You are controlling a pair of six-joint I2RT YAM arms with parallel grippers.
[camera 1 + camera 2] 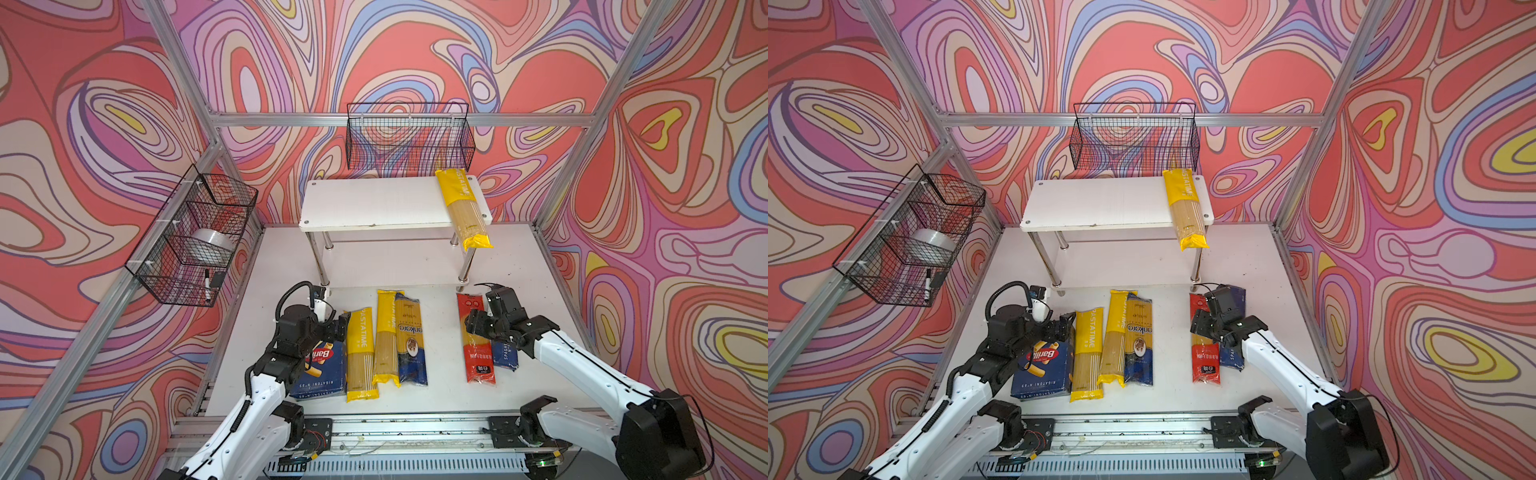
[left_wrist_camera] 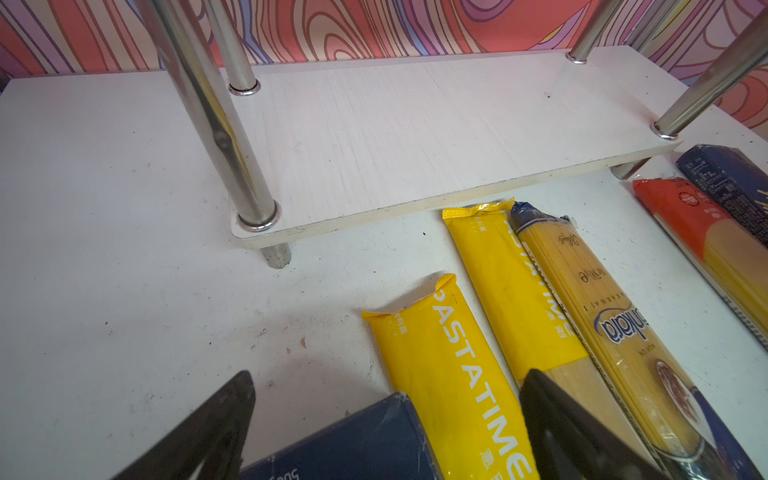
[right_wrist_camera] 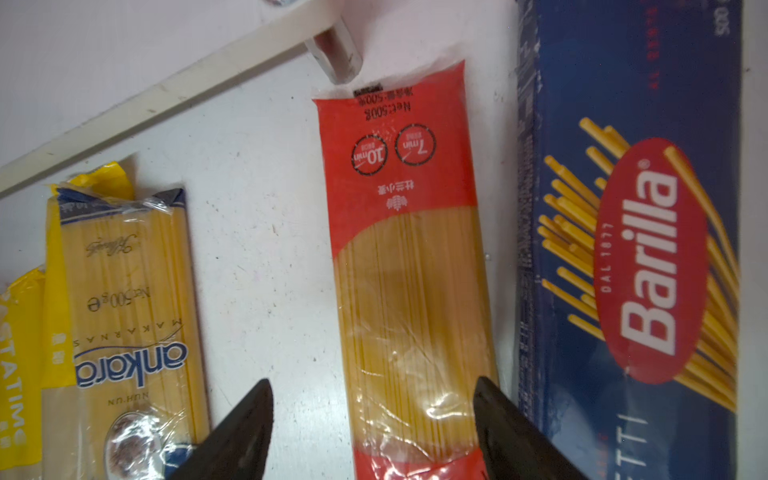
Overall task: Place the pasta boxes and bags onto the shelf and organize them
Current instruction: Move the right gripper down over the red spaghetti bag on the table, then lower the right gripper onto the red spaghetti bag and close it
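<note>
Red bag (image 3: 407,270), before the shelf (image 1: 374,199), is straddled by the open right gripper (image 3: 372,382); the Barilla box (image 3: 631,249) just beside could be snagged. The left gripper (image 2: 388,374) is likewise open.

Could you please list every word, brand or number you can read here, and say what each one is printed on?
"PASTATIME": yellow bag on the shelf; second yellow bag beside the wide blue box.
"Barilla", "RIGATONI N°89": wide blue box.
"Barilla", "DAL 1877": long blue box.
"ankara", "MAKARNAS", "Net:500g": blue-and-gold bag.
"10 min", "7 min", "Net:500g": red bag.
Other small print: too blurred to read.
</note>
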